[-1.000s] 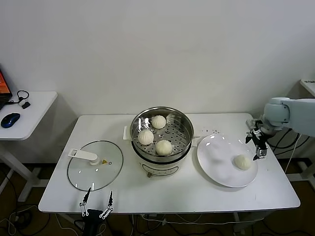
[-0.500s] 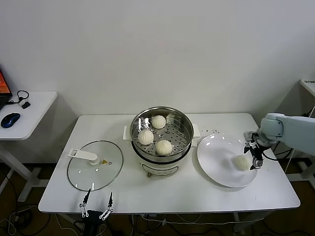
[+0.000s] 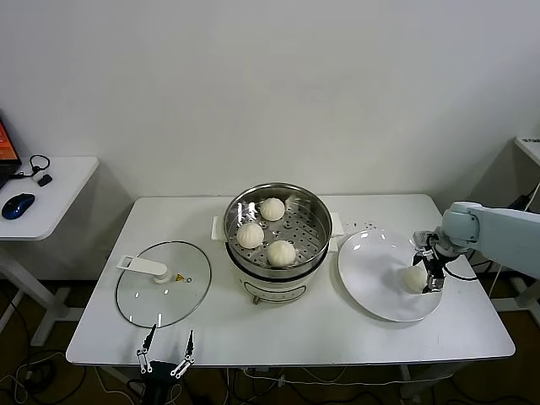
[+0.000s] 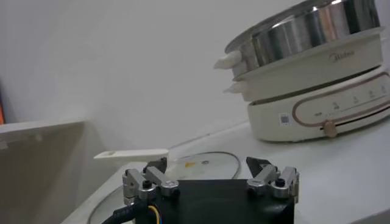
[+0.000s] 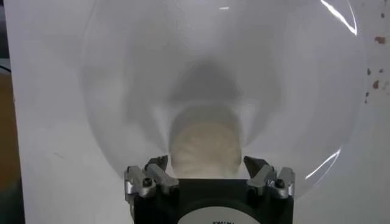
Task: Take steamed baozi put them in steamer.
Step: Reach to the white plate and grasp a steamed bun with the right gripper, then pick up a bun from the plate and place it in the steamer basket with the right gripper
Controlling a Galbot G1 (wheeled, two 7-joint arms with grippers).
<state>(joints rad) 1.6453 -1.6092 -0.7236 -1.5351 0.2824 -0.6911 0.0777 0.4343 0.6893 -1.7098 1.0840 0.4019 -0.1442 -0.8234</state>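
Note:
Three steamed baozi lie on the perforated tray inside the shiny steamer at the table's middle. A fourth baozi lies on the white plate to the steamer's right. My right gripper is open and lowered over this baozi. In the right wrist view the baozi sits between the spread fingers of the right gripper, with gaps on both sides. My left gripper is open and empty at the table's front left edge.
A round glass lid with a white handle lies flat left of the steamer. It also shows in the left wrist view, with the steamer beyond. A side table with a blue mouse stands far left.
My right gripper has come down and slightly left from above the plate's right rim to straddle the baozi on the plate. The left arm has not moved.

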